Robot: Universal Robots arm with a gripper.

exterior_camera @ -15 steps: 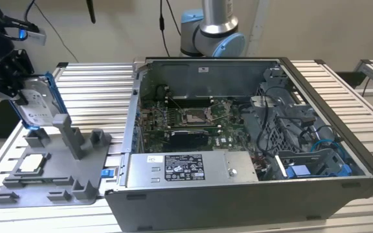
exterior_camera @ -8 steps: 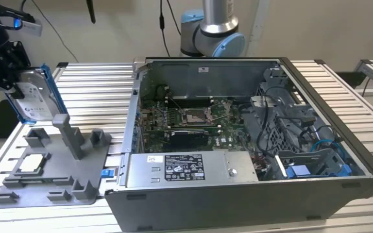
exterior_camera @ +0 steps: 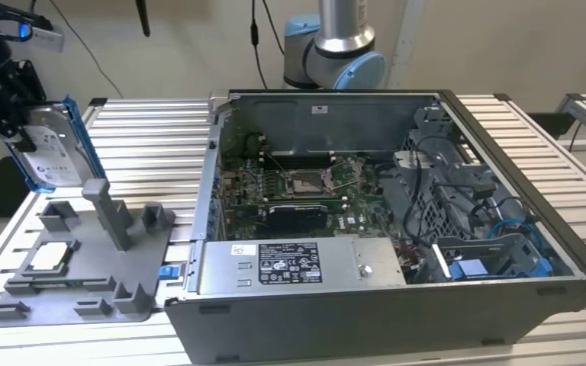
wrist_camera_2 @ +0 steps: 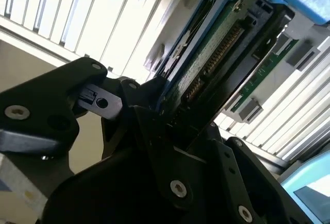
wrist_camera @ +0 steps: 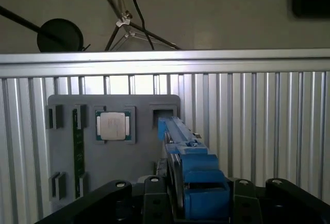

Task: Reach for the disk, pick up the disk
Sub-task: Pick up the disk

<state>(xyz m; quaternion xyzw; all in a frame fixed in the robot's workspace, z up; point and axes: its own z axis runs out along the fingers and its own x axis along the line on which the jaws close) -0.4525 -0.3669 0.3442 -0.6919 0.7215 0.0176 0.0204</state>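
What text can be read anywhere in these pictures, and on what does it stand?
White label on the disk, clamped in the gripper: print too small to read.
White sticker on the power supply box: too small to read.
Small sticker on the back wall of the case: too small to read.

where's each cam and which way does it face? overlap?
Exterior view: off the arm, raised, looking down over the open computer case toward the arm base; pincer holds the disk at the exterior view's left.
First wrist view: wrist-mounted, looking past the disk's blue edge at the grey tray and chip; pincer body shows.
Second wrist view: wrist-mounted, close on the disk's circuit-board side; pincer links show.
Shared: disk in all three; grey tray in exterior view and first wrist view.
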